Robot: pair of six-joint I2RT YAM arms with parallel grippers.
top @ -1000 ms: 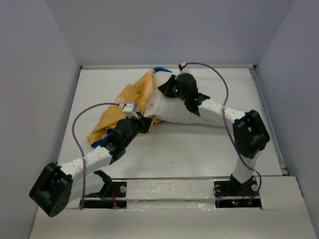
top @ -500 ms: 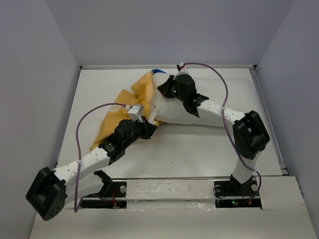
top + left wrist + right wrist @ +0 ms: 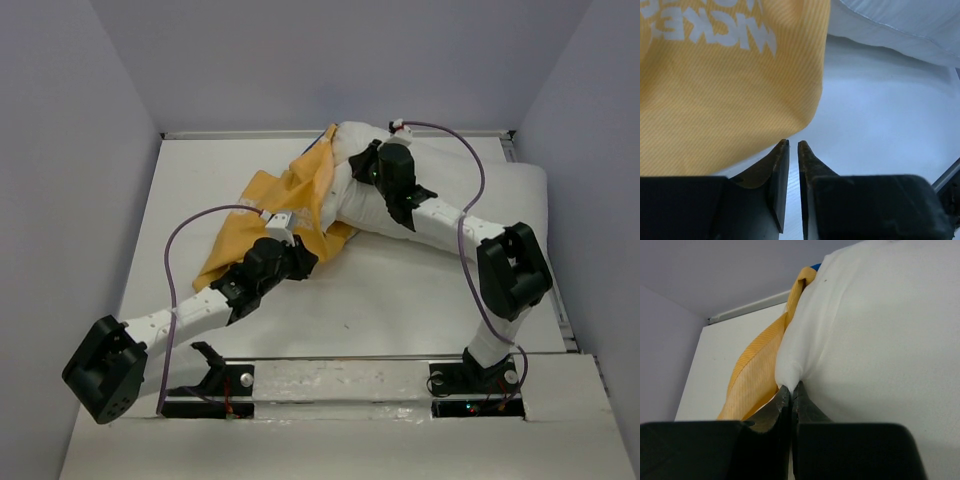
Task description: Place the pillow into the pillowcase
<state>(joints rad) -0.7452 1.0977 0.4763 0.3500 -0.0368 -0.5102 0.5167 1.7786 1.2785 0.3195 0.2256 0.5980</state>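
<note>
The white table [image 3: 420, 300] filled the middle of the top view. The pillow [image 3: 362, 212] lay upper centre, bunched up at its far end. The pillowcase [image 3: 262, 205] rested against the pillow's left side and spread yellow side up toward centre left, its white lettering showing in the left wrist view. The right gripper [image 3: 791, 389], upper centre, had its fingers pressed together on a pinch of pillow fabric. The left gripper [image 3: 793, 146], at the pillowcase's lower edge, had its fingers slightly parted with nothing between them.

pillow [image 3: 365, 205] at table's [image 3: 400, 310] far side | pillowcase [image 3: 265, 205] draped against its left | right fingers [image 3: 356, 160] on pillow
</note>
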